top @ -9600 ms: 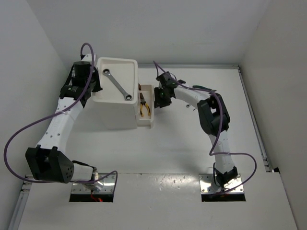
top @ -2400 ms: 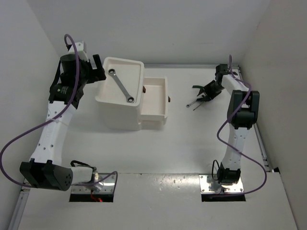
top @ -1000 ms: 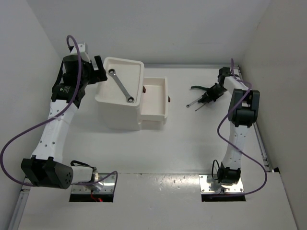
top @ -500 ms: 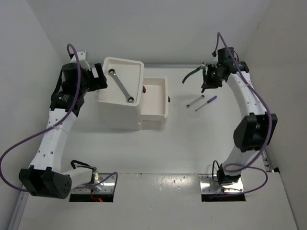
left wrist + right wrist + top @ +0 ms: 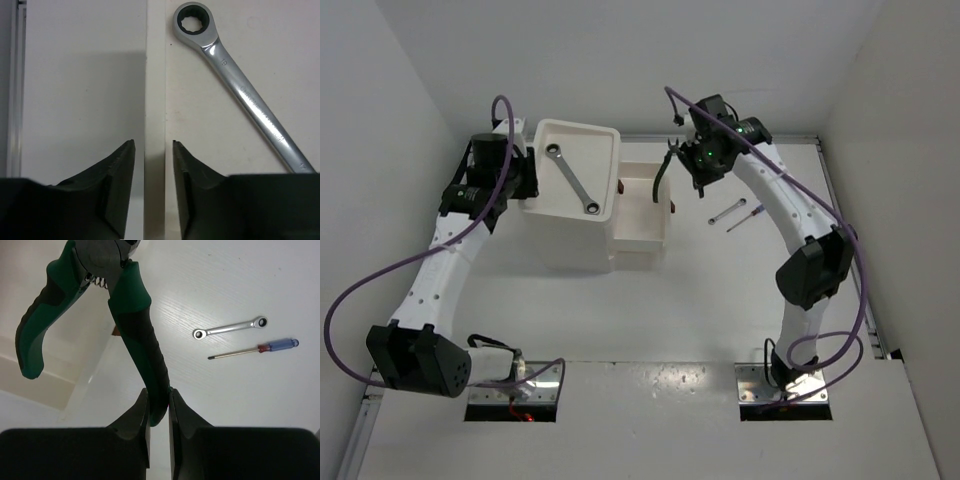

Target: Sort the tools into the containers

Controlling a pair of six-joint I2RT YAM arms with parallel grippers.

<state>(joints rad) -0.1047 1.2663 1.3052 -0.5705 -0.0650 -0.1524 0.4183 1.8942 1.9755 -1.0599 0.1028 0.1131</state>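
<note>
The white drawer unit [image 5: 565, 235] stands at the back left, with one drawer [image 5: 642, 237] pulled out to the right. A long silver wrench [image 5: 572, 178] lies in the tray on top; it also shows in the left wrist view [image 5: 240, 85]. My left gripper [image 5: 525, 178] is slightly open, its jaws astride the tray's left rim [image 5: 155, 75]. My right gripper [image 5: 685, 155] is shut on one handle of the green-handled pliers [image 5: 132, 310], which hang over the open drawer's far right corner. A small silver wrench [image 5: 230, 328] and a thin screwdriver [image 5: 252, 350] lie on the table.
The small wrench [image 5: 727, 212] and the screwdriver [image 5: 748, 217] lie right of the open drawer. A reddish-brown drawer handle [image 5: 673, 207] sticks out at the drawer's right end. White walls close in the table on the left, back and right.
My right arm has carried the green pliers left, from the back right of the table to above the open drawer. My left gripper has moved right onto the tray's left rim.
</note>
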